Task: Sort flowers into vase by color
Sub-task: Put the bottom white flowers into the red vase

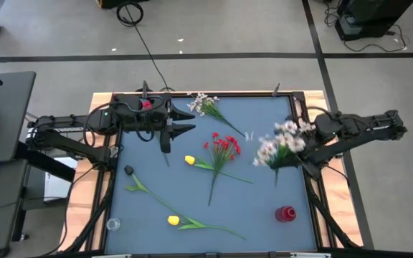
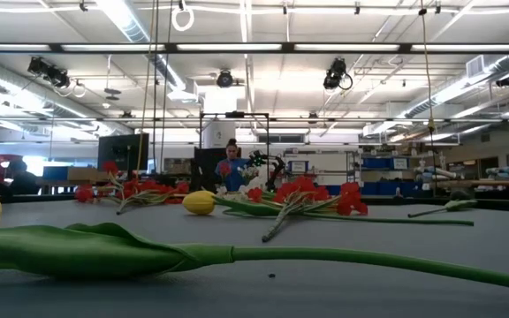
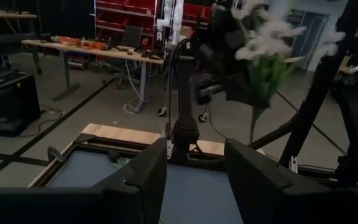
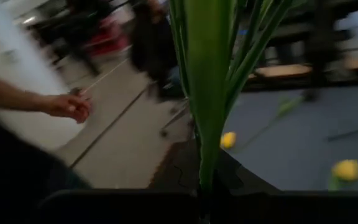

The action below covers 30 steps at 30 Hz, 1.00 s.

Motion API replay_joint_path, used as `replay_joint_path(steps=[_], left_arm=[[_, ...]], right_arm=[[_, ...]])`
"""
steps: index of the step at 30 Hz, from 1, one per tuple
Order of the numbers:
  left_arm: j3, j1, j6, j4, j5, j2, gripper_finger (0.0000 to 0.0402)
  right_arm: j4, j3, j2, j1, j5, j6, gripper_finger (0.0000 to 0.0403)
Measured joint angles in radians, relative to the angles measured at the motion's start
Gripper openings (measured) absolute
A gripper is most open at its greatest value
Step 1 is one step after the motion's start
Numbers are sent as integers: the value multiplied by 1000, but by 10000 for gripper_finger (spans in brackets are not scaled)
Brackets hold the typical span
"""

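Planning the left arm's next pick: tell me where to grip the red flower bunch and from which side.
Grip the red flower bunch on its bare green stem below the blossoms. It lies flat mid-table, stem pointing toward the near edge. Bring the open left pincer straight down, fingers straddling the stem.

The right arm reaches in from 3 o'clock, and the right gripper (image 1: 297, 154) is closed on the stems of a white flower spray (image 1: 282, 143) that it holds up above the bench. The left arm comes from 9 o'clock; the left gripper (image 1: 189, 122) waits near 11 o'clock, fingers (image 3: 148, 171) apart, holding nothing.
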Motion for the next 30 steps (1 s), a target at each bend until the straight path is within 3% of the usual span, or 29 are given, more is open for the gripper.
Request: replay_joint_path(steps=[4,8,13,19,25,30], left_arm=[[0,0,0,0,0,0,167],[0,0,0,0,0,0,167],[0,0,-1,0,0,0,167],[0,0,-3,0,0,0,167],[0,0,-3,0,0,0,167],[0,0,-3,0,0,0,167]], right_arm=[[4,-10,-46,94,1,-20,10],[35,-89,-123,203,76,15,10],[209,-261,-237,374,165,105,10],[382,-418,-282,556,275,59,10],[366,-446,-261,632,371,-7,10],[343,-447,-258,642,391,-39,10]])
